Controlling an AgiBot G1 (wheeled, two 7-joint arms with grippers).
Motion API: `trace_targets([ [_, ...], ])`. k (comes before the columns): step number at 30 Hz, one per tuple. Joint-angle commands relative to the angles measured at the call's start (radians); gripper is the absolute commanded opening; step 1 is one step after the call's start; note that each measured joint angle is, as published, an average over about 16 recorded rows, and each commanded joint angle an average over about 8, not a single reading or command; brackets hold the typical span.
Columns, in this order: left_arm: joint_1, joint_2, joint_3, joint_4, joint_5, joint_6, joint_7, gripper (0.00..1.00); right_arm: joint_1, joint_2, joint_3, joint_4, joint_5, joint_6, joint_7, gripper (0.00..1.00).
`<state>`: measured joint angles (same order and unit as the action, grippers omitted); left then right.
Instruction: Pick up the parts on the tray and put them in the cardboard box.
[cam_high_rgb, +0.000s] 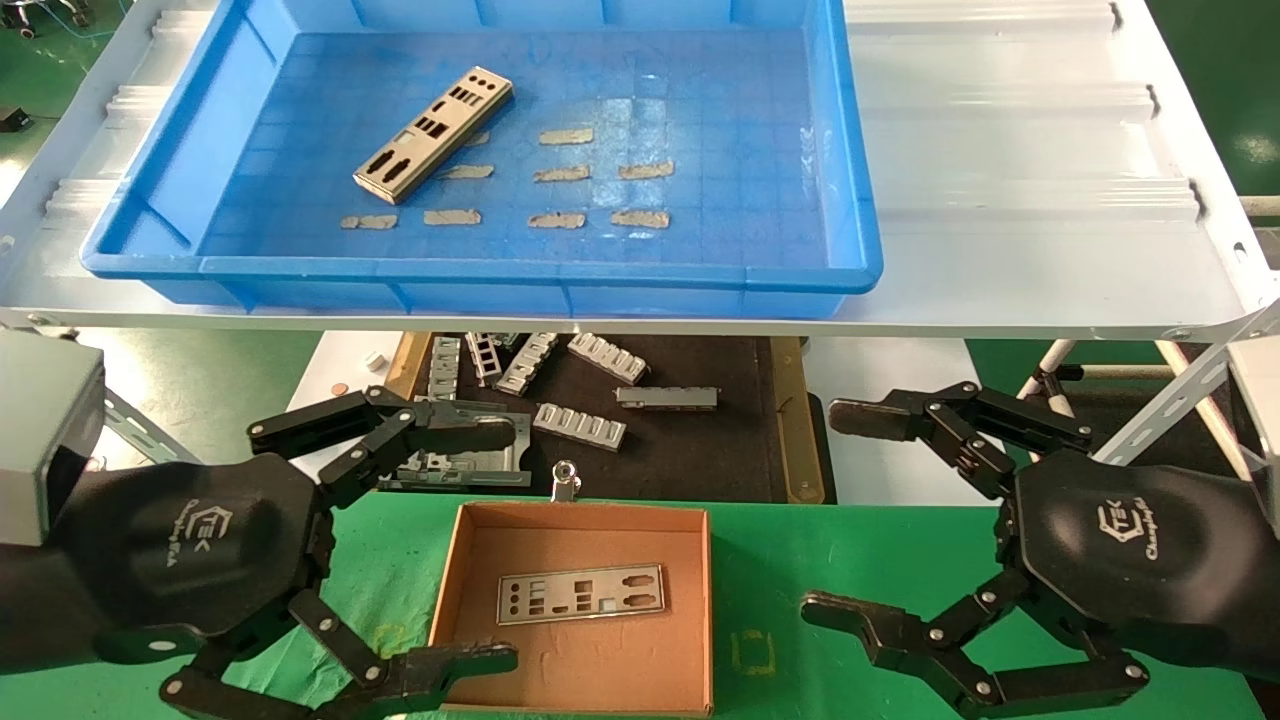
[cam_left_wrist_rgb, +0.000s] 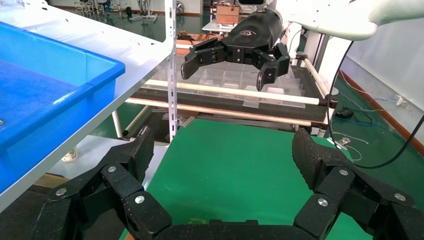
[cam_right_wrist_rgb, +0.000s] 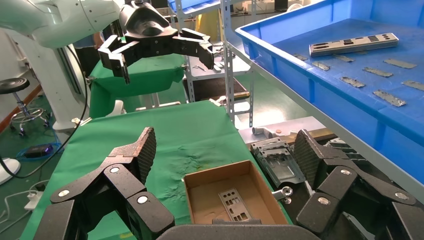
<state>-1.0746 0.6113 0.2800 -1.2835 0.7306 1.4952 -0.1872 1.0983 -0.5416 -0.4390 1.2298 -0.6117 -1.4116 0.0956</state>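
One silver-grey plate (cam_high_rgb: 432, 135) lies at the left of the blue tray (cam_high_rgb: 700, 150) on the shelf. A second plate (cam_high_rgb: 580, 594) lies flat in the brown cardboard box (cam_high_rgb: 600, 660) on the green table. My left gripper (cam_high_rgb: 495, 545) is open and empty just left of the box. My right gripper (cam_high_rgb: 838, 512) is open and empty to the right of it. The right wrist view shows the box (cam_right_wrist_rgb: 210, 200), the plate inside it (cam_right_wrist_rgb: 233, 203), the tray (cam_right_wrist_rgb: 300, 85) and its plate (cam_right_wrist_rgb: 353, 43). The left wrist view shows open jaws (cam_left_wrist_rgb: 223, 150) over green cloth.
Several ragged grey tape strips (cam_high_rgb: 565, 173) lie on the tray floor. The tray stands on a white corrugated shelf (cam_high_rgb: 1000, 200) above and behind the box. Ribbed grey brackets (cam_high_rgb: 580, 425) lie on a dark mat under the shelf. Shelf legs (cam_high_rgb: 1160, 400) stand at the right.
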Motion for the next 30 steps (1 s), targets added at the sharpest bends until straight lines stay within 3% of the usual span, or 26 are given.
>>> trace_targets([
  [1,0.000,0.000,0.000,0.000,0.000,0.000,0.000,1.00,0.000,0.000,0.000,0.000,0.000,0.000,0.000,1.00],
  [30,0.000,0.000,0.000,0.000,0.000,0.000,0.000,1.00,0.000,0.000,0.000,0.000,0.000,0.000,0.000,1.00],
])
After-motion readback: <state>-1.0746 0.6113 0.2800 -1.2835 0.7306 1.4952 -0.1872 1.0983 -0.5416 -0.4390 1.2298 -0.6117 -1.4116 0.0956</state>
